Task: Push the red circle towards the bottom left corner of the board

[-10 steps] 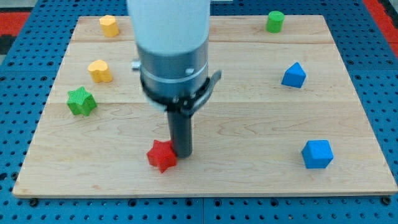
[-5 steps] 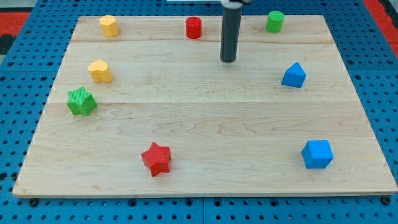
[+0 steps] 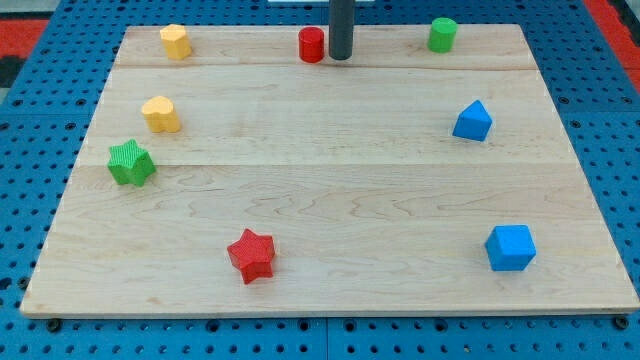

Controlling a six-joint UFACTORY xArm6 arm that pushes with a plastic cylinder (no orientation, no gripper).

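My tip (image 3: pixel 340 57) sits just right of the red circle (image 3: pixel 312 45) at the tabletop's (image 3: pixel 330 180) top edge, placed to shove it leftward; no hand exists to clench.

The scene was brightly and evenly lit, seemingly from overhead. The wooden board (image 3: pixel 330 180) showed no harsh glare, and the blocks cast only faint, short shadows. Focus was sharp across the frame, without visible blur or edge distortion.

Straight dark grey rod, my tip (image 3: pixel 340 58) blunt, round
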